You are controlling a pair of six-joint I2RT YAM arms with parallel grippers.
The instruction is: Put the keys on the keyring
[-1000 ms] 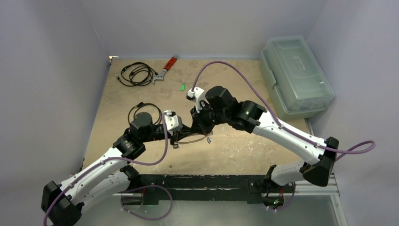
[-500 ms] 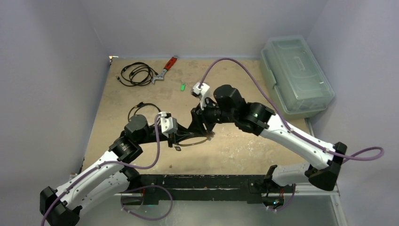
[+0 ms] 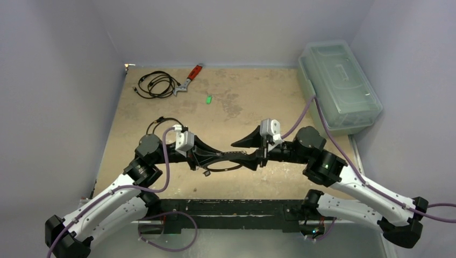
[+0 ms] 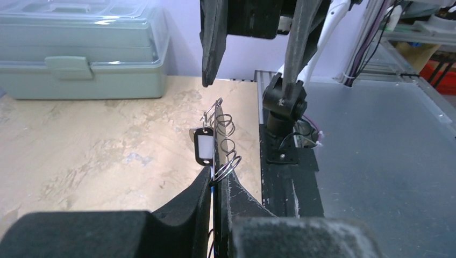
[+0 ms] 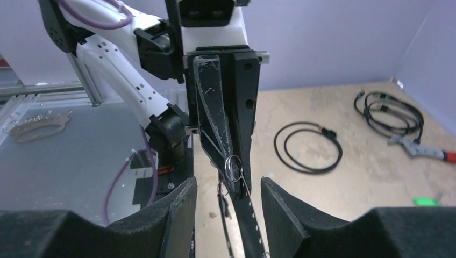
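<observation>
My left gripper is shut on the keyring, a thin dark loop held out toward the right arm. In the left wrist view the keyring stands edge-on above the closed jaws, with a dark, white-faced key tag and small wire rings hanging from it. My right gripper is open, its fingers either side of the loop's far end without touching. The right wrist view shows the keyring running between the open fingers. A green key lies alone on the table further back.
A red-handled wrench and a coiled black cable lie at the back left. Another black cable sits just behind the left arm. A pale green lidded box stands at the right edge.
My right arm has risen and turned, and its gripper has opened. My left gripper has drawn slightly left and nearer, still holding the keyring.
</observation>
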